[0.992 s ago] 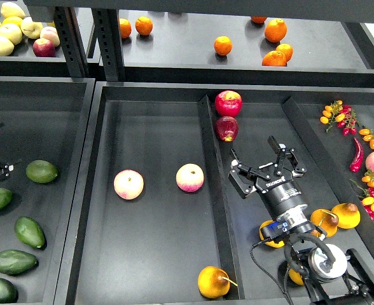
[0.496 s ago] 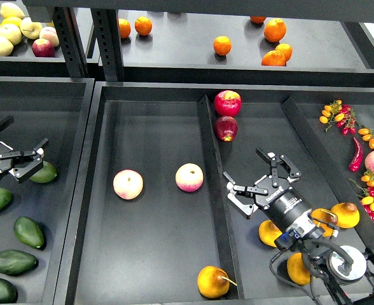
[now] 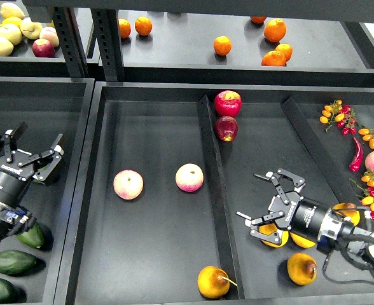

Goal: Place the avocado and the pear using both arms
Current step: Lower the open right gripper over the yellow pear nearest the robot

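Nearest, at the front edge of the middle black tray [image 3: 155, 254], a golden orange-yellow pear with a thin brown stem [image 3: 213, 281] lies against the tray's central divider. To its right, in the right compartment, a second orange-yellow pear [image 3: 301, 268] sits alone, and more of them lie just beyond it. The right end effector [image 3: 271, 207] hangs directly over those, fingers spread wide and released, gripping nothing.

In the left tray [image 3: 66, 190], smooth dark green avocados lie along the near left edge: two [image 3: 12, 261] clear of the arm, another [image 3: 32, 236] partly hidden under it. The left end effector [image 3: 23, 154] stands above them, beyond the hidden one, jaws parted and empty.

Farther back in the middle tray rest two round pink-yellow apples [image 3: 128, 184], side by side but apart. Two red apples [image 3: 228, 103] sit at the far end of the divider.
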`<control>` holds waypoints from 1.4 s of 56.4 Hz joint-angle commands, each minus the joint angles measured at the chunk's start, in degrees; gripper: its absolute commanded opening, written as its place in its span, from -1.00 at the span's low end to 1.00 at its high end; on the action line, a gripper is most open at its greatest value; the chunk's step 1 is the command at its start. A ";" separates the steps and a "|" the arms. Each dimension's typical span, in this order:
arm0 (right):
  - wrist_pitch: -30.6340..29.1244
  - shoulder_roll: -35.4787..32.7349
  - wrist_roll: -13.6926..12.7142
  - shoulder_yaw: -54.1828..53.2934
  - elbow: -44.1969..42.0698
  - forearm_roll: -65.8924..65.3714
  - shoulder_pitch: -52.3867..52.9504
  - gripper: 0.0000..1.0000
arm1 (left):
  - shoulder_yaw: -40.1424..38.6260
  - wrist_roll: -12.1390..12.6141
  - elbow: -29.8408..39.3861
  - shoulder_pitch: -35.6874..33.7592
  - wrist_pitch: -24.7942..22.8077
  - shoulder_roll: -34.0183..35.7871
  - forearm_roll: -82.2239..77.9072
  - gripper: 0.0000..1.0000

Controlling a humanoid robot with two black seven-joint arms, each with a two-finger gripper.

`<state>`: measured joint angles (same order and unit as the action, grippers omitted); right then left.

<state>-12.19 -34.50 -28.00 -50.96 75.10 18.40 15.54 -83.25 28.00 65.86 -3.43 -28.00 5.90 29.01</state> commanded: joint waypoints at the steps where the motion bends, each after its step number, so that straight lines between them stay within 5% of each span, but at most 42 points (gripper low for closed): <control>1: -0.02 -2.24 0.00 5.24 -0.04 -0.03 4.23 0.99 | -0.34 0.00 1.20 0.70 0.00 -4.14 -2.46 0.99; 8: -0.02 -6.19 0.00 14.36 -0.92 -1.61 12.73 0.99 | -0.95 0.00 1.82 0.70 0.00 -5.90 -4.91 0.99; 23: -0.02 -3.57 0.00 28.71 -1.27 -3.19 21.73 0.99 | -1.04 0.00 2.08 0.97 0.00 -5.90 -5.36 0.99; 41: 0.15 3.56 0.00 34.61 -6.19 -7.68 22.25 0.99 | -1.39 0.00 2.61 1.67 0.00 -5.90 -5.71 0.99; 79: 0.07 4.53 0.00 40.23 -6.46 -7.94 19.97 0.98 | -1.30 0.00 4.28 2.90 0.00 -5.90 -8.00 0.99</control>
<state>-12.13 -30.44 -27.99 -11.04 68.57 10.38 35.59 -84.54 28.00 70.06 -0.60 -28.00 0.00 21.01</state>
